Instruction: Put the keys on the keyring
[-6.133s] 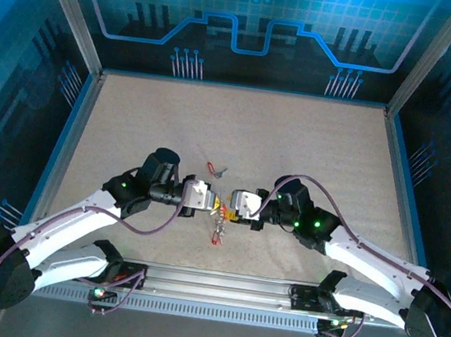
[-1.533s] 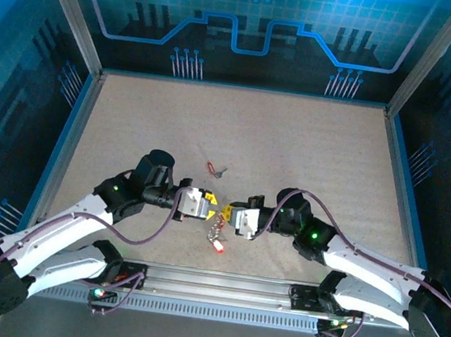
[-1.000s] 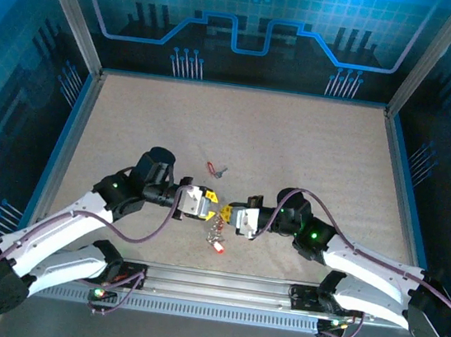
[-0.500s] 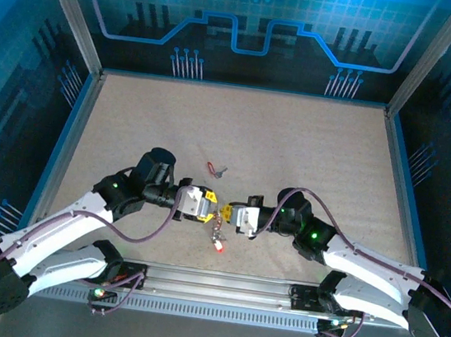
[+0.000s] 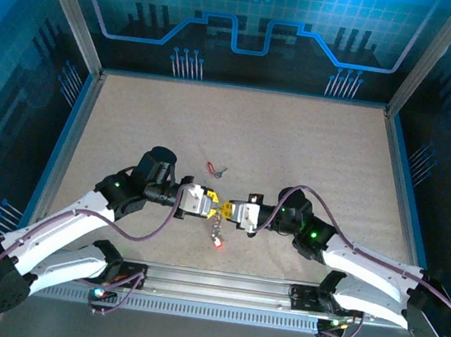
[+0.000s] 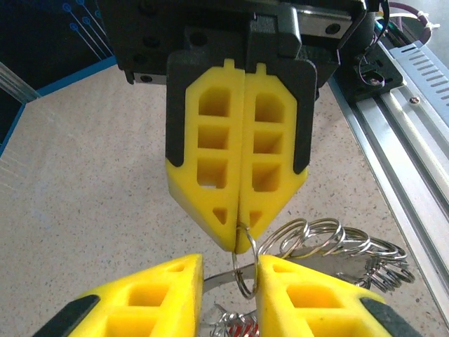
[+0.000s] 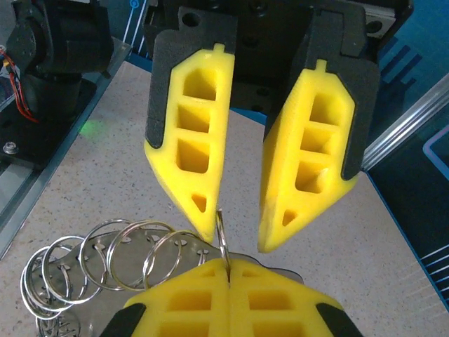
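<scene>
Jaws closer now, keyring [image 7: 222, 239] between

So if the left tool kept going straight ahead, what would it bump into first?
Probably the small silver wire ring standing between the left tool's open yellow fingers. Right behind it is the closed tip of the right tool, which pinches that ring. The exact depth is hard to judge.

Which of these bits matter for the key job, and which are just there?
Part of the job:
- keyring, pinched by the right gripper
- left gripper, open around it
- loose red-tagged key

Just there:
- table
- metal rail
</scene>
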